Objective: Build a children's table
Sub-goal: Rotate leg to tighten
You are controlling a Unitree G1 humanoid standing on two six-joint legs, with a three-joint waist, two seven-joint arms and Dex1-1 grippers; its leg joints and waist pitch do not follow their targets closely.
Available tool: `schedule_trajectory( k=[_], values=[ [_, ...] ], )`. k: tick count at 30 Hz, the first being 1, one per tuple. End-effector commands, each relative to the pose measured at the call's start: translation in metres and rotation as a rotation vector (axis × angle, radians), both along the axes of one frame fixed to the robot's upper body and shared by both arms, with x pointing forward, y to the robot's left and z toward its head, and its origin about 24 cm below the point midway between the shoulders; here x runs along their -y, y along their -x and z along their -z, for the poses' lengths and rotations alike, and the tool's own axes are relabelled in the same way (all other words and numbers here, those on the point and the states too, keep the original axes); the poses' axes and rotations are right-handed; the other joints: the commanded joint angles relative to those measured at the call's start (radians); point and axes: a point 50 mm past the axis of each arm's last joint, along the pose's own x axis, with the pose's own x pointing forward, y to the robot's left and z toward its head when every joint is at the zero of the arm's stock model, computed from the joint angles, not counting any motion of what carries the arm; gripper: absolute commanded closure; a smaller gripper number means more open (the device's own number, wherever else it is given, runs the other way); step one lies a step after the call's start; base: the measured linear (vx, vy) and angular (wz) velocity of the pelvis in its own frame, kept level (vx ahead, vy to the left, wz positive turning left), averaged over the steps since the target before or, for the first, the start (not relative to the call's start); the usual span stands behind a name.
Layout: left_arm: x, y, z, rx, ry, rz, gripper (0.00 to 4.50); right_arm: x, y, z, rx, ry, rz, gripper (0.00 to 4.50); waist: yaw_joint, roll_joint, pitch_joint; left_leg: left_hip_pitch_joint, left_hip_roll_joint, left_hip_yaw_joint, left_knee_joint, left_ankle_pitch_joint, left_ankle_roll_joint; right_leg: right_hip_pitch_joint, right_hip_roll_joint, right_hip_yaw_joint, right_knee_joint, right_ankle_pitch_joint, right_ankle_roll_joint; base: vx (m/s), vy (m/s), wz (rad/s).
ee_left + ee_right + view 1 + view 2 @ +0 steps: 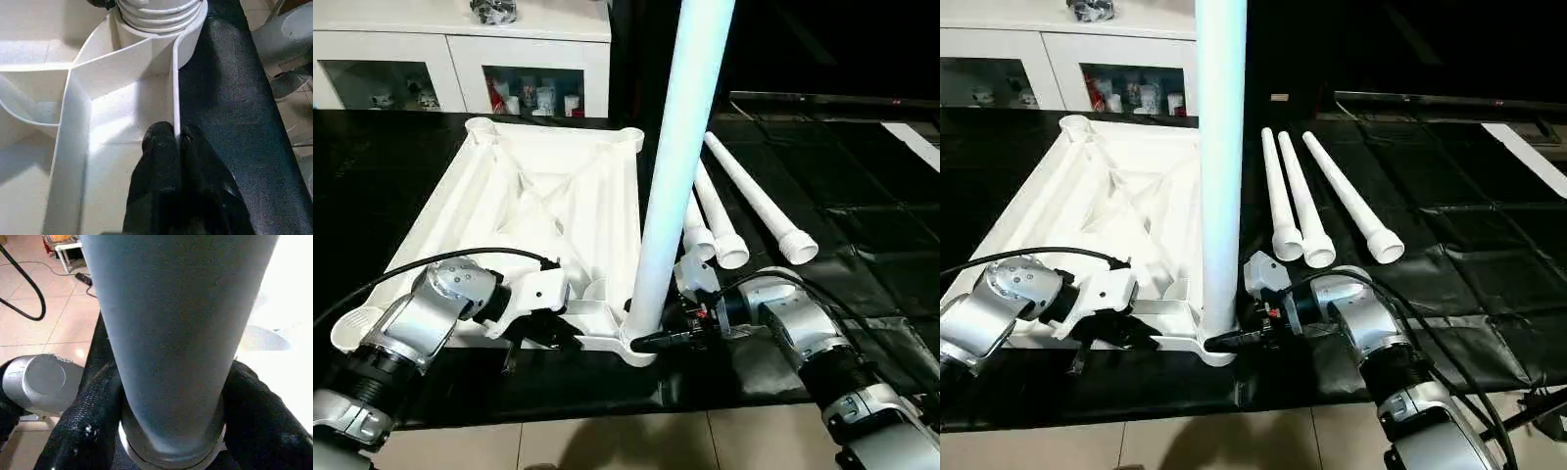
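Hiding its socket, upright leg (680, 147) seemingly meets right gripper (166, 431).

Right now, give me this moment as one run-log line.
left gripper: shut on tabletop rim | right gripper: around upright leg | loose legs: three

I see an all-white plastic table top (548, 196) with ribbed underside, white tube legs (1317, 201), glossy black tabletop cover (862, 235), my silver forearms (411, 328), black end effector fingers (166, 191), beige floor tiles (607, 441)
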Motion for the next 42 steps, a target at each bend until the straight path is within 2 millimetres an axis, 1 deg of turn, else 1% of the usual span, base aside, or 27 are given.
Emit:
schedule_trajectory(
  k=[1, 3, 6, 7, 8, 9, 11, 12, 13, 14, 16, 17, 18, 20, 22, 25, 26, 27, 28, 29, 30, 32, 33, 35, 36, 39, 42],
  values=[
    [0.005, 0.003, 0.006, -0.027, -0.021, 0.045, 4.5, 0.0, 0.0, 0.001, 0.003, 0.009, -0.005, 1.92, -0.005, 0.01, -0.057, 0.007, 0.026, 0.001, -0.06, -0.221, 0.015, 0.049, -0.07, 0.048, -0.071, -0.232, -0.184, 0.0, 0.0, 0.0],
    [0.005, 0.003, 0.006, -0.027, -0.018, 0.033, 4.5, 0.0, 0.001, 0.001, 0.003, 0.007, -0.004, 1.93, -0.005, 0.01, -0.057, 0.006, 0.025, 0.001, -0.06, -0.22, 0.015, 0.049, -0.069, 0.048, -0.07, -0.227, -0.184, 0.0, 0.0, 0.0],
    [0.006, 0.0, 0.007, -0.03, 0.037, -0.075, 4.5, -0.003, 0.004, 0.005, -0.015, -0.019, 0.023, 1.93, -0.006, 0.009, -0.055, 0.008, 0.025, 0.002, -0.061, -0.229, 0.013, 0.048, -0.07, 0.049, -0.072, -0.241, -0.185, 0.0, 0.0, 0.0],
    [0.007, -0.003, 0.006, -0.025, 0.067, -0.131, 4.5, -0.005, 0.005, 0.006, -0.033, -0.039, 0.058, 1.93, -0.005, 0.01, -0.054, 0.01, 0.026, 0.002, -0.061, -0.241, 0.01, 0.047, -0.071, 0.049, -0.074, -0.263, -0.182, 0.0, 0.0, 0.0],
    [0.008, -0.004, 0.005, -0.022, 0.085, -0.164, 4.5, -0.006, 0.005, 0.007, -0.043, -0.049, 0.081, 1.93, -0.004, 0.015, -0.053, 0.011, 0.027, 0.001, -0.063, -0.247, 0.007, 0.046, -0.072, 0.05, -0.075, -0.271, -0.182, 0.0, 0.0, 0.0],
    [0.009, -0.007, 0.004, -0.02, 0.117, -0.225, 4.5, -0.009, 0.004, 0.008, -0.054, -0.067, 0.132, 1.93, -0.005, 0.013, -0.053, 0.01, 0.025, 0.0, -0.063, -0.261, 0.004, 0.047, -0.072, 0.049, -0.078, -0.293, -0.177, 0.0, 0.0, 0.0],
    [0.013, -0.013, -0.001, -0.005, 0.177, -0.361, 4.5, -0.018, 0.0, 0.012, -0.074, -0.09, 0.262, 1.94, -0.012, 0.011, -0.051, 0.006, 0.024, -0.004, -0.067, -0.27, -0.008, 0.049, -0.072, 0.048, -0.079, -0.323, -0.167, 0.0, 0.0, 0.0],
    [0.013, -0.013, -0.001, -0.004, 0.179, -0.366, 4.5, -0.018, 0.0, 0.013, -0.074, -0.09, 0.267, 1.94, -0.016, 0.01, -0.051, 0.007, 0.022, -0.006, -0.067, -0.274, -0.016, 0.048, -0.072, 0.046, -0.082, -0.35, -0.159, 0.0, 0.0, 0.0],
    [0.017, -0.017, -0.005, 0.002, 0.222, -0.472, 4.5, -0.026, -0.005, 0.016, -0.079, -0.096, 0.368, 1.94, -0.025, 0.011, -0.053, 0.005, 0.021, -0.006, -0.067, -0.266, -0.025, 0.049, -0.072, 0.048, -0.08, -0.343, -0.157, 0.0, 0.0, 0.0],
    [0.018, -0.019, -0.006, 0.0, 0.239, -0.513, 4.5, -0.03, -0.007, 0.017, -0.079, -0.097, 0.405, 1.94, -0.029, 0.01, -0.052, -0.001, 0.019, -0.009, -0.068, -0.261, -0.027, 0.053, -0.072, 0.045, -0.079, -0.345, -0.155, 0.0, 0.0, 0.0],
    [0.02, -0.021, -0.007, 0.005, 0.255, -0.571, 4.5, -0.036, -0.009, 0.018, -0.089, -0.1, 0.459, 1.94, -0.042, 0.009, -0.053, 0.003, 0.017, -0.007, -0.065, -0.276, -0.025, 0.047, -0.071, 0.044, -0.087, -0.382, -0.143, 0.0, 0.0, 0.0],
    [0.025, -0.023, -0.009, 0.014, 0.271, -0.652, 4.5, -0.047, -0.015, 0.019, -0.12, -0.113, 0.562, 1.94, -0.049, 0.008, -0.054, 0.001, 0.015, -0.006, -0.062, -0.263, -0.015, 0.049, -0.071, 0.046, -0.087, -0.375, -0.145, 0.0, 0.0, 0.0],
    [0.028, -0.024, -0.009, 0.018, 0.275, -0.679, 4.5, -0.052, -0.017, 0.019, -0.135, -0.118, 0.604, 1.94, -0.051, 0.01, -0.055, -0.001, 0.014, -0.007, -0.062, -0.243, -0.013, 0.049, -0.071, 0.046, -0.086, -0.357, -0.15, 0.0, 0.0, 0.0],
    [0.035, -0.026, -0.008, 0.04, 0.274, -0.765, 4.5, -0.065, -0.024, 0.019, -0.166, -0.121, 0.704, 1.94, -0.061, 0.011, -0.057, -0.002, 0.016, -0.005, -0.06, -0.219, -0.007, 0.05, -0.069, 0.046, -0.081, -0.302, -0.166, 0.0, 0.0, 0.0],
    [0.045, -0.027, -0.007, 0.059, 0.278, -0.832, 4.5, -0.073, -0.029, 0.02, -0.19, -0.089, 0.795, 1.94, -0.065, 0.009, -0.061, -0.003, 0.015, -0.003, -0.057, -0.173, 0.006, 0.054, -0.066, 0.046, -0.076, -0.224, -0.183, 0.0, 0.0, 0.0],
    [0.052, -0.026, -0.008, 0.076, 0.271, -0.848, 4.5, -0.077, -0.03, 0.02, -0.185, -0.058, 0.821, 1.94, -0.062, 0.012, -0.064, -0.003, 0.014, 0.0, -0.054, -0.128, 0.027, 0.056, -0.063, 0.046, -0.066, -0.117, -0.204, 0.0, 0.0, 0.0],
    [0.055, -0.024, -0.008, 0.099, 0.247, -0.828, 4.5, -0.078, -0.03, 0.02, -0.179, -0.065, 0.816, 1.94, -0.061, 0.008, -0.064, -0.003, 0.013, 0.002, -0.053, -0.122, 0.035, 0.056, -0.063, 0.046, -0.066, -0.101, -0.206, 0.0, 0.0, 0.0],
    [0.055, -0.024, -0.008, 0.102, 0.245, -0.825, 4.5, -0.078, -0.03, 0.019, -0.179, -0.068, 0.815, 1.43, -0.059, 0.01, -0.066, -0.006, 0.015, 0.0, -0.053, -0.107, 0.046, 0.06, -0.064, 0.047, -0.061, -0.068, -0.212, 0.0, 0.0, 0.0],
    [0.055, -0.023, -0.008, 0.112, 0.23, -0.812, 4.5, -0.077, -0.03, 0.019, -0.176, -0.078, 0.821, 1.3, -0.059, 0.011, -0.064, -0.007, 0.016, 0.0, -0.054, -0.104, 0.051, 0.059, -0.064, 0.045, -0.06, -0.059, -0.212, 0.0, 0.0, 0.0],
    [0.054, -0.023, -0.007, 0.124, 0.205, -0.789, 4.5, -0.075, -0.031, 0.018, -0.165, -0.089, 0.824, 1.3, -0.06, 0.011, -0.063, -0.008, 0.015, 0.0, -0.054, -0.107, 0.052, 0.059, -0.063, 0.045, -0.062, -0.065, -0.211, 0.0, 0.0, 0.0],
    [0.053, -0.022, -0.007, 0.122, 0.199, -0.785, 4.5, -0.073, -0.032, 0.018, -0.157, -0.095, 0.829, 1.13, -0.059, 0.013, -0.062, -0.006, 0.016, 0.0, -0.055, -0.123, 0.048, 0.058, -0.066, 0.045, -0.064, -0.089, -0.208, 0.0, 0.0, 0.0],
    [0.049, -0.021, -0.007, 0.123, 0.184, -0.767, 4.5, -0.069, -0.033, 0.017, -0.141, -0.105, 0.831, 1.0, -0.061, 0.015, -0.06, -0.004, 0.016, 0.0, -0.056, -0.152, 0.037, 0.057, -0.066, 0.045, -0.07, -0.133, -0.201, 0.0, 0.0, 0.0],
    [0.048, -0.021, -0.006, 0.124, 0.18, -0.762, 4.5, -0.068, -0.033, 0.017, -0.138, -0.107, 0.831, 0.93, -0.062, 0.013, -0.059, -0.004, 0.015, 0.0, -0.056, -0.159, 0.035, 0.057, -0.066, 0.045, -0.071, -0.144, -0.197, 0.0, 0.0, 0.0],
    [0.042, -0.021, -0.006, 0.138, 0.148, -0.733, 4.5, -0.059, -0.034, 0.016, -0.094, -0.107, 0.834, 0.8, -0.062, 0.015, -0.058, -0.002, 0.016, -0.001, -0.058, -0.177, 0.029, 0.055, -0.067, 0.046, -0.073, -0.172, -0.19, 0.0, 0.0, 0.0],
    [0.041, -0.02, -0.005, 0.141, 0.142, -0.725, 4.5, -0.057, -0.035, 0.016, -0.084, -0.106, 0.833, 0.56, -0.063, 0.014, -0.058, -0.001, 0.016, 0.0, -0.058, -0.185, 0.027, 0.054, -0.067, 0.047, -0.075, -0.184, -0.188, 0.0, 0.0, 0.0],
    [0.033, -0.019, -0.003, 0.147, 0.13, -0.659, 4.5, -0.042, -0.037, 0.013, -0.059, -0.143, 0.833, 0.42, -0.06, 0.014, -0.058, 0.0, 0.017, -0.001, -0.058, -0.183, 0.028, 0.055, -0.067, 0.046, -0.073, -0.164, -0.193, 0.0, 0.0, 0.0],
    [0.025, -0.017, -0.002, 0.165, 0.102, -0.576, 4.5, -0.027, -0.037, 0.008, -0.013, -0.165, 0.787, 0.04, -0.059, 0.014, -0.059, 0.001, 0.018, 0.0, -0.058, -0.173, 0.031, 0.054, -0.065, 0.047, -0.069, -0.134, -0.203, 0.0, 0.0, 0.0]
  ],
)
